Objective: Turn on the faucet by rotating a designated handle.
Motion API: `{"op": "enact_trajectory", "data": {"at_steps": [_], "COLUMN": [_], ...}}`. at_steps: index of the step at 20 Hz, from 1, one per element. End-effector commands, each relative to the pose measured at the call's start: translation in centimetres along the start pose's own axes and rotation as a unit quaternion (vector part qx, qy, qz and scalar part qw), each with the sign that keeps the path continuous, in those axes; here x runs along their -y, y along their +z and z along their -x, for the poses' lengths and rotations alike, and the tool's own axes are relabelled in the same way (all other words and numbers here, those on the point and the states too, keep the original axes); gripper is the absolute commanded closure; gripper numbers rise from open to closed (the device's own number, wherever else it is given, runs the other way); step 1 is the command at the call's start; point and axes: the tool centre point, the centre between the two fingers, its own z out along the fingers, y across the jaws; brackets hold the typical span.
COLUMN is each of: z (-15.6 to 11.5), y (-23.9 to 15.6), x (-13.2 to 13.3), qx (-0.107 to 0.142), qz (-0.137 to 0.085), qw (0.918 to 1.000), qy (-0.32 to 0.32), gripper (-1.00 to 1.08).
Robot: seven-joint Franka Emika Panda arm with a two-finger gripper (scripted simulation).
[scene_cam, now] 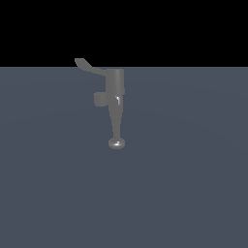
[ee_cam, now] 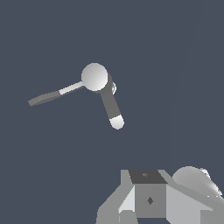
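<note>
The faucet is a small grey metal fixture standing on the grey floor in the middle of the exterior view. Its tapering stem ends in a rounded foot. The handle is a thin flat lever jutting from the cylinder's top toward the exterior view's left. The wrist view looks down on the faucet, the handle and the spout. Only part of my gripper shows, at the edge of the wrist view, well apart from the faucet. It holds nothing that I can see. My gripper is out of the exterior view.
The spout sticks out of the faucet body below the handle. The flat grey floor stretches all around the faucet. A rounded grey part of my arm shows beside the gripper.
</note>
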Motion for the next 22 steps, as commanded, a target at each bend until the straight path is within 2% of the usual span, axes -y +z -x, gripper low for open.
{"op": "enact_trajectory", "data": {"at_steps": [1,6,11,16,22], "z": [-0.8,-2.3,-3.7,-5.0,-6.6], "y": [0.6,1.9,3.3,4.8,6.8], "x": [1.0,2.9,4.8,6.6,8.8], "qx": [0.003,0.006,0.006,0.003,-0.005], "qz": [-0.001,-0.002,-0.001,0.002,0.005], "qw": [0.9995,0.9952,0.9868,0.9741,0.9536], "qy": [0.033,0.097,0.162,0.226,0.301], "gripper": [1.08,1.08,1.08,1.08,1.08]}}
